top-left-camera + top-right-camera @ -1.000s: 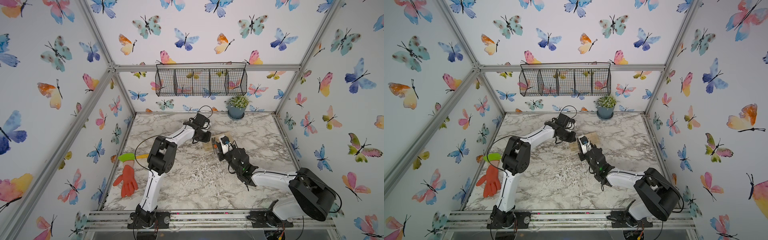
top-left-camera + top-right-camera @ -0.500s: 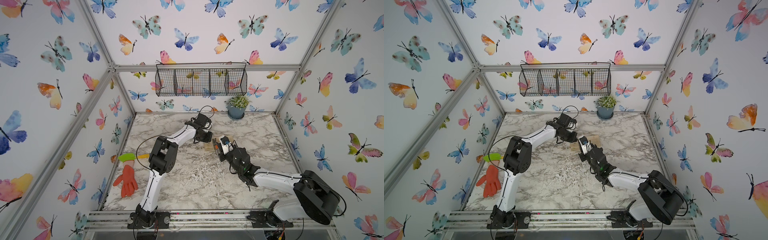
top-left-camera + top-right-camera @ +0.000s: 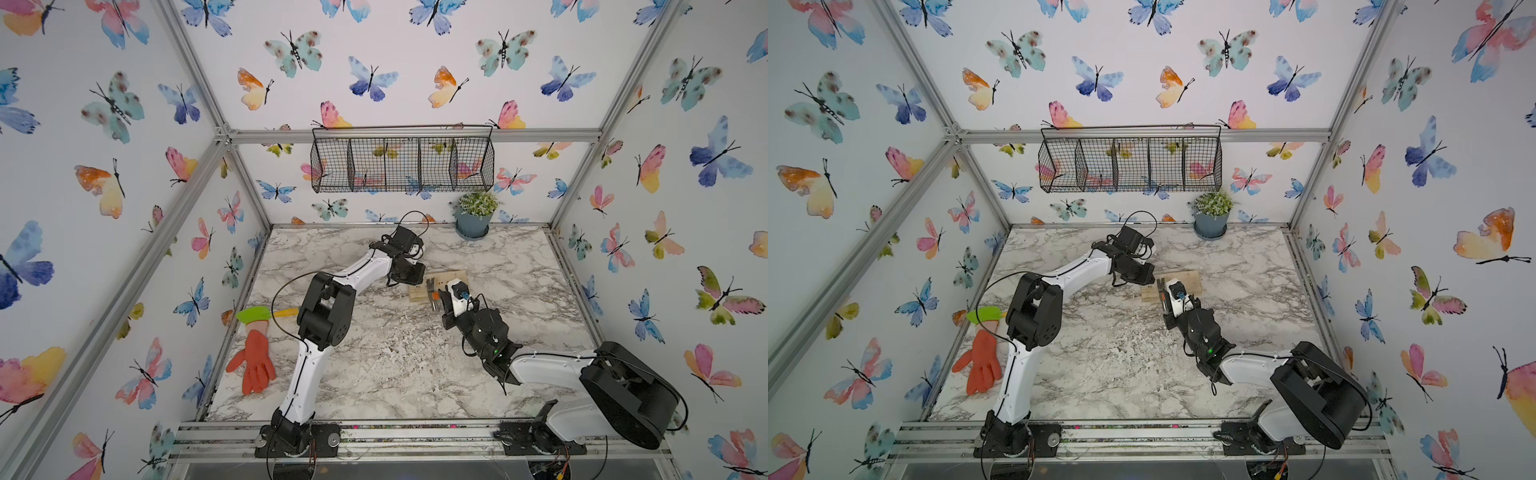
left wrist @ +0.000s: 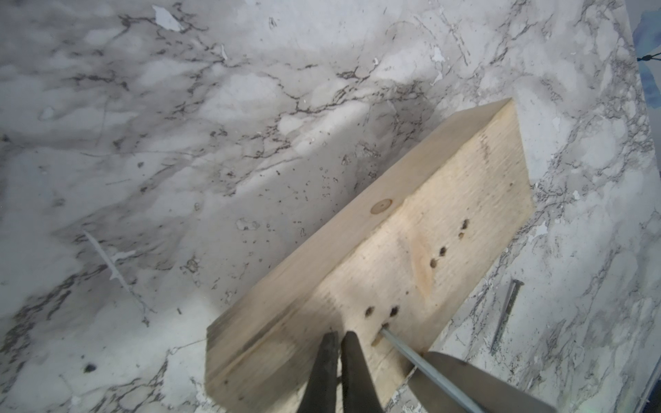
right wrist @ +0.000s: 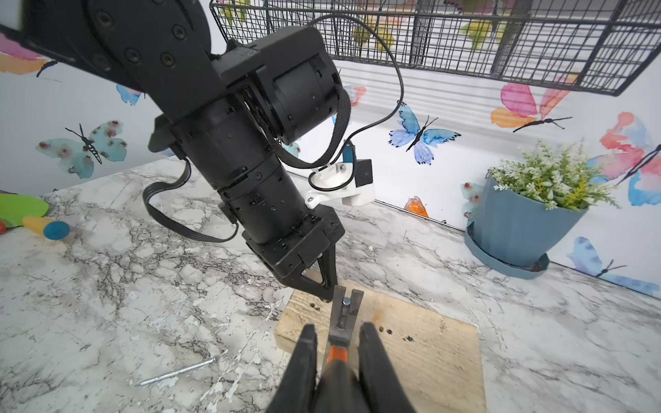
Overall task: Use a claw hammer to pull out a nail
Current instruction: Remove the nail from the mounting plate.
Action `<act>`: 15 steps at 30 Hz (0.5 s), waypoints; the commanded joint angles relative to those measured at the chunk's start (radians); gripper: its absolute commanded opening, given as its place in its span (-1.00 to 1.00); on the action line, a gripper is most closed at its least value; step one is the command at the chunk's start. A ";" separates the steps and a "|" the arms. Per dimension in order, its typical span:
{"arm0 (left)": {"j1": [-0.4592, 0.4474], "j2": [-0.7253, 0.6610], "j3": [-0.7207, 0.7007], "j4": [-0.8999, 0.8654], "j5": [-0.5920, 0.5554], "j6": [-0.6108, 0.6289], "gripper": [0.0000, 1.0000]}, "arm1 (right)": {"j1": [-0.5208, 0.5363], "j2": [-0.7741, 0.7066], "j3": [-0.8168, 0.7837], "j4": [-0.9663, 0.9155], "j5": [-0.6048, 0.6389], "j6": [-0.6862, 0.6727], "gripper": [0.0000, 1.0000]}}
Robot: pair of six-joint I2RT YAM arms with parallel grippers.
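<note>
The claw hammer [image 5: 341,321], with a silver head, an orange neck and a black handle, is held by my right gripper [image 5: 338,327], which is shut on the handle. Its forked claw sits around the head of the nail [image 5: 346,302]. In the left wrist view the nail [image 4: 404,348] slants out of a hole in the wooden block [image 4: 411,232] and passes in front of the claw [image 4: 465,379]. My left gripper [image 4: 340,336] is shut and empty, its tips pressed on the block's top close to the nail. Both top views show the block [image 3: 453,277] [image 3: 1187,278] mid-table between the arms.
A loose nail [image 5: 175,373] lies on the marble beside the block. A blue potted plant [image 3: 476,216] stands at the back wall under a wire basket [image 3: 403,160]. An orange glove [image 3: 255,365] and a green and yellow toy [image 3: 257,313] lie at the left edge.
The right arm's rear links have shifted slightly to the right and lower, while the hammer stays at the block. The left arm has hardly moved.
</note>
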 commanded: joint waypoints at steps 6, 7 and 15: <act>0.009 0.222 -0.105 -0.254 -0.207 0.018 -0.81 | 0.028 -0.013 -0.067 0.108 0.043 0.077 -0.94; 0.009 0.223 -0.102 -0.256 -0.207 0.018 -0.81 | 0.030 -0.014 -0.072 0.108 0.047 0.081 -0.94; 0.005 0.233 -0.084 -0.267 -0.213 0.018 -0.81 | 0.060 -0.021 -0.093 0.109 0.087 0.091 -0.94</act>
